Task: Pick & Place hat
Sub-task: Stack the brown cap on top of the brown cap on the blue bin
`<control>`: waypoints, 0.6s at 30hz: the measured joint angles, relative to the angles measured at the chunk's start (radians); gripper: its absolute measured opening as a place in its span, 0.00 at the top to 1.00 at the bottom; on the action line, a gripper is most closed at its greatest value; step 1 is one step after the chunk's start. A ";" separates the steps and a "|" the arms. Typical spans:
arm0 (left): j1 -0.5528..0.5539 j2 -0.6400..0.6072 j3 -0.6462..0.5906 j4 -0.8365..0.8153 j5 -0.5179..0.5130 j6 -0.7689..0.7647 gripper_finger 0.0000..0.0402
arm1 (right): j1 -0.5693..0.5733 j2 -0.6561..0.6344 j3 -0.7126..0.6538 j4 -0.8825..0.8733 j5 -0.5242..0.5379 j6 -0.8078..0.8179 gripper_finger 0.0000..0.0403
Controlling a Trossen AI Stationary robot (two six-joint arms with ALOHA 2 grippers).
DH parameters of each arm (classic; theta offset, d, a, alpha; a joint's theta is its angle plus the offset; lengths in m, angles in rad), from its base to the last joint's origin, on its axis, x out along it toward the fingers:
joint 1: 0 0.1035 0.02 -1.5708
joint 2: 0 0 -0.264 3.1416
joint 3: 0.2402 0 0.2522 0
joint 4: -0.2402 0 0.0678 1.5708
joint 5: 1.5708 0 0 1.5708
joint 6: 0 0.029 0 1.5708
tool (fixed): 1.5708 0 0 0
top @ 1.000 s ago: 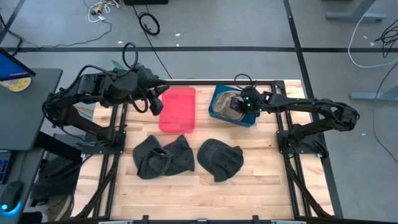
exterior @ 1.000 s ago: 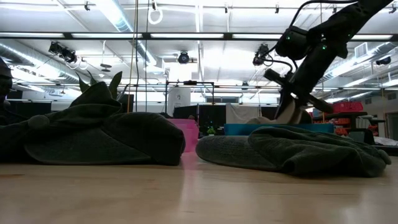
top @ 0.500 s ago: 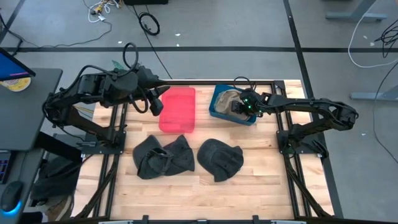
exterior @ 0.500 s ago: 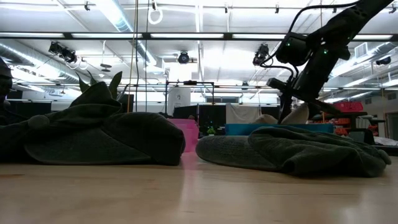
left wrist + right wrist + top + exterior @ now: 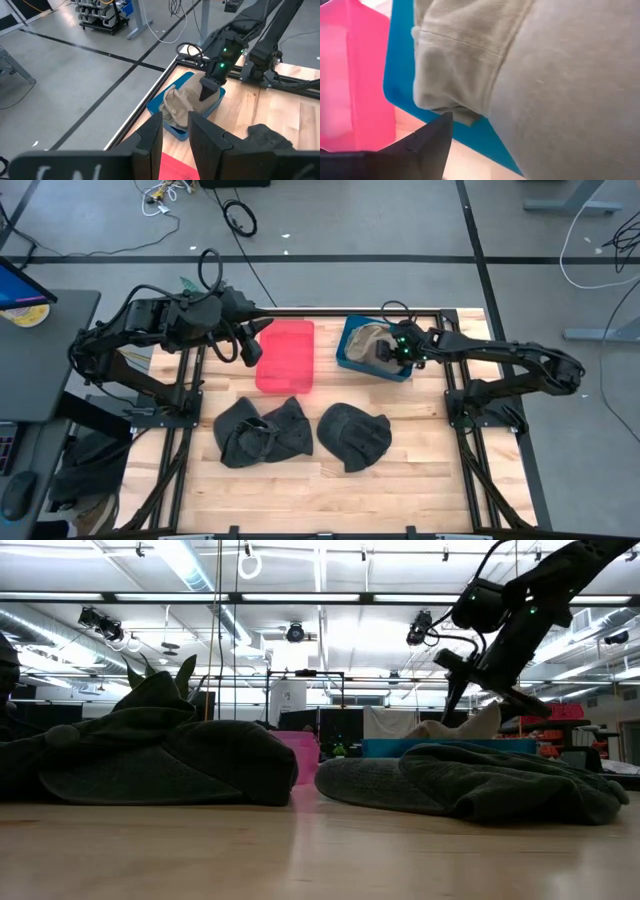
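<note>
Your right gripper (image 5: 388, 352) sits over the blue bin (image 5: 350, 356) at the far edge of the tabletop, right of centre, tip just above the tan hat (image 5: 371, 339) that lies crumpled inside the bin. In the left wrist view the right gripper (image 5: 206, 93) points down onto the tan hat (image 5: 180, 102), with tan cloth spread on both sides of the tip and draped over the near wall of the blue bin (image 5: 176, 131); its jaws are parted, not gripping cloth. The right wrist view is filled by the tan hat (image 5: 530, 75) pressed close, with one dark fingertip (image 5: 432, 142) showing below its hem and the bin's blue wall (image 5: 400, 65) behind. Your left gripper (image 5: 250, 345) waits at the far left of the tabletop, just beside the left side of the pink bin (image 5: 285, 355); its jaws stand narrowly apart, holding nothing, as the left wrist view shows past its fingers (image 5: 150, 142). The pink bin stands just left of the blue bin. Two dark hats rest on the bare wood toward the middle: dark hat one (image 5: 262, 430) on the left, dark hat two (image 5: 354, 435) just right of it, close but apart. In the low view the tan hat (image 5: 455, 726) peeks above dark hat two (image 5: 470, 785).
</note>
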 joint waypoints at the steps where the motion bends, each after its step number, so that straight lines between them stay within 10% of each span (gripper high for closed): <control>1: 0.000 0.000 0.000 0.000 0.000 0.001 0.76 | 0.000 -0.012 0.000 -0.022 0.001 0.010 0.33; 18: 0.000 0.000 0.000 0.000 0.000 0.043 0.76 | -0.010 -0.189 0.001 -0.148 -0.027 0.066 0.34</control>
